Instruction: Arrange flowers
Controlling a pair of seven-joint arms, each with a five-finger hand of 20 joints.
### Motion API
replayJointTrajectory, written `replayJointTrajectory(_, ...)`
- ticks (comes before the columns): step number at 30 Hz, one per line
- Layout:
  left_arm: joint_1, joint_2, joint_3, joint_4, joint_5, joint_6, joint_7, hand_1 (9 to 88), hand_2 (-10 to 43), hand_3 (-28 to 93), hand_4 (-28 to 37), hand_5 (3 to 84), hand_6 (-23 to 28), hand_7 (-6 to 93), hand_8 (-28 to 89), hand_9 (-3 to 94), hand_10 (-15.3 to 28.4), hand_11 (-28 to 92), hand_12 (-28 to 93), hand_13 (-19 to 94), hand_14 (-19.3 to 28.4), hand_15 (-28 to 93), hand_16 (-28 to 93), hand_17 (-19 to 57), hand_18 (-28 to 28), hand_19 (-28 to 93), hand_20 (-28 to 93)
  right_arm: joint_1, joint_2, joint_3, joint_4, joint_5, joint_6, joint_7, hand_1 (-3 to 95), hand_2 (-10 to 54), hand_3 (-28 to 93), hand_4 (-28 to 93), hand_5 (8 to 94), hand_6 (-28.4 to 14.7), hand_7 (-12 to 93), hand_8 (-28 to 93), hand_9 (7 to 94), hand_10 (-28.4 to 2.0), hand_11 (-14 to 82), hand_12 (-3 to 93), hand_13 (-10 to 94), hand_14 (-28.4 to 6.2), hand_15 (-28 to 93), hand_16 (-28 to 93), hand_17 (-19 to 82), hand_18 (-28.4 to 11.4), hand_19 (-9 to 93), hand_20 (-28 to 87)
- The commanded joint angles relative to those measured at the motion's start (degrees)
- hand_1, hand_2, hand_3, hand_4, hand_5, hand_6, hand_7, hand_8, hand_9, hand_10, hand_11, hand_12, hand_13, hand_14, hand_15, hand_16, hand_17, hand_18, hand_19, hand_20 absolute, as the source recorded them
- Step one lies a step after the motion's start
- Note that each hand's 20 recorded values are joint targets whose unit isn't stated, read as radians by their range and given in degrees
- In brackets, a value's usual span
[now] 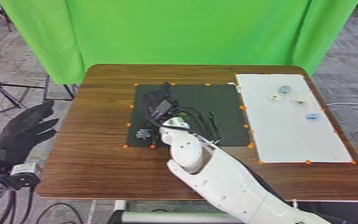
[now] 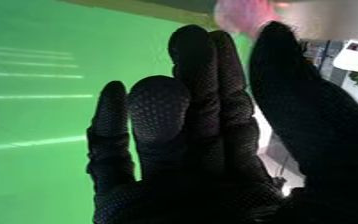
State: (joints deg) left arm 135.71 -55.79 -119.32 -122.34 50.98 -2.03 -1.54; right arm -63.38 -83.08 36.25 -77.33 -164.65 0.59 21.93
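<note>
In the head view my right hand [image 1: 160, 102] is over the dark mat [image 1: 180, 93], near its left side. A small pale blue-grey flower [image 1: 143, 133] lies on the mat's lower left. Seen from the right wrist, my right hand [image 2: 202, 145] has its fingers mostly straight, with a gap between them and the thumb. A blurred pink flower [image 2: 244, 15] shows beyond that gap, close to the fingertips; contact cannot be told. My left hand [image 1: 20, 132] is off the table's left edge, fingers spread.
Several small flowers lie on the white board [image 1: 291, 140] at the right, among them a blue one [image 1: 313, 116] and a cream one [image 1: 274, 97]. Orange markers line the mat and board. A green curtain [image 1: 193, 35] hangs behind the brown table [image 1: 87, 165].
</note>
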Motion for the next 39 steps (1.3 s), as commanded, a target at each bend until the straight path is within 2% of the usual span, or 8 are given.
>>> replayJointTrajectory(1, 1.14, -0.96, -0.54, -0.4, 0.3, -0.37, -0.17, 23.1, -4.5, 71, -28.3, 21.5, 1.0, 22.0, -10, 17.1, 8.5, 15, 19, 15, 11.5, 22, 4, -9.2, 19.1, 40, 7, 0.23, 0.85, 0.19, -3.78, 1.15, -2.2, -1.04, 30.6, -9.5, 86, -28, 55.8, 1.4, 46, -9, 66.6, -9.1, 43.5, 30.8, 66, -6.4, 76, 28, 14, -18.4, 67, 46)
replayJointTrajectory(4, 1.71, -1.62, -0.92, -0.64, 0.34, -0.29, 0.1, 23.1, -4.5, 71, -28.3, 21.5, 1.0, 22.0, -10, 17.0, 8.4, 15, 19, 15, 11.5, 22, 4, -9.2, 19.1, 40, 7, 0.44, 2.63, 0.67, -6.32, 2.31, -2.45, -1.08, 28.8, -9.5, 86, -28, 54.6, 0.8, 46, -18, 65.0, -9.5, 43.3, 29.8, 65, -6.7, 76, 28, 14, -18.5, 67, 46)
replayJointTrajectory(15, 4.0, -3.79, -2.04, -1.36, 0.42, 0.17, 1.19, 23.0, -4.7, 71, -28.3, 21.5, 0.9, 22.2, -10, 17.1, 8.5, 15, 19, 15, 11.5, 22, 4, -9.3, 19.1, 40, 7, -1.49, 18.18, 13.94, -13.93, 10.37, -1.86, 1.9, 24.4, -9.5, 87, -28, 38.6, -4.8, 31, -15, 44.6, -14.2, 30.8, 25.3, 49, -9.5, 66, 22, 9, -20.1, 65, 46)
replayJointTrajectory(22, 3.87, -3.58, -1.77, -1.19, 0.43, 0.2, 1.58, 23.0, -4.6, 71, -28.3, 21.6, 0.9, 22.2, -11, 17.1, 8.5, 15, 19, 15, 11.6, 22, 4, -9.3, 19.1, 40, 7, -6.1, 27.87, 20.72, -11.9, 10.37, 0.87, 6.7, 25.0, -9.5, 87, -28, 38.5, -4.5, 32, -15, 44.2, -14.2, 29.9, 25.0, 48, -9.5, 66, 21, 9, -20.1, 65, 46)
replayJointTrajectory(28, 3.26, -3.56, -1.34, -0.76, 0.38, -0.09, 1.72, 23.2, -4.7, 71, -28.3, 21.7, 1.0, 22.3, -11, 17.3, 8.5, 15, 19, 15, 11.6, 23, 4, -9.3, 19.1, 40, 7, -12.72, 32.33, 28.95, -9.96, 10.87, 0.45, 12.34, 26.5, -9.5, 88, -28, 41.1, -5.3, 31, -15, 45.9, -13.7, 20.6, 21.0, 48, -9.4, 68, 21, 10, -19.9, 65, 45)
replayJointTrajectory(34, 3.6, -3.9, -1.32, -0.8, 0.41, -0.31, 1.8, 23.0, -4.8, 71, -28.3, 21.7, 1.0, 22.4, -11, 17.3, 8.5, 15, 19, 15, 11.6, 23, 4, -9.3, 19.2, 40, 7, -18.86, 35.16, 35.98, -11.12, 12.01, -4.25, 14.81, 26.7, -9.5, 88, -28, 40.2, -5.4, 30, -14, 45.3, -13.8, 19.2, 21.1, 48, -9.6, 68, 21, 10, -20.0, 65, 45)
replayJointTrajectory(36, 3.74, -3.97, -1.46, -0.76, 0.65, -0.22, 1.73, 23.1, -4.7, 71, -28.3, 21.7, 1.0, 22.4, -11, 17.3, 8.5, 15, 19, 15, 11.6, 23, 4, -9.3, 19.1, 40, 7, -20.6, 35.7, 38.58, -12.77, 13.67, -9.3, 14.05, 26.5, -9.5, 88, -28, 39.7, -5.5, 30, -14, 44.7, -13.9, 18.9, 21.3, 47, -9.6, 68, 21, 9, -20.0, 65, 45)
replayJointTrajectory(39, 4.08, -3.99, -1.67, -0.87, 0.53, -0.32, 1.75, 23.1, -4.7, 71, -28.3, 21.7, 1.0, 22.4, -11, 17.3, 8.5, 15, 19, 15, 11.6, 23, 4, -9.2, 19.1, 40, 7, -22.64, 36.23, 41.55, -13.87, 17.07, -12.87, 11.85, 23.4, -9.5, 87, -28, 32.6, -6.4, 26, -12, 37.9, -15.7, 14.7, 22.1, 41, -10.9, 68, 20, 5, -20.4, 62, 45)
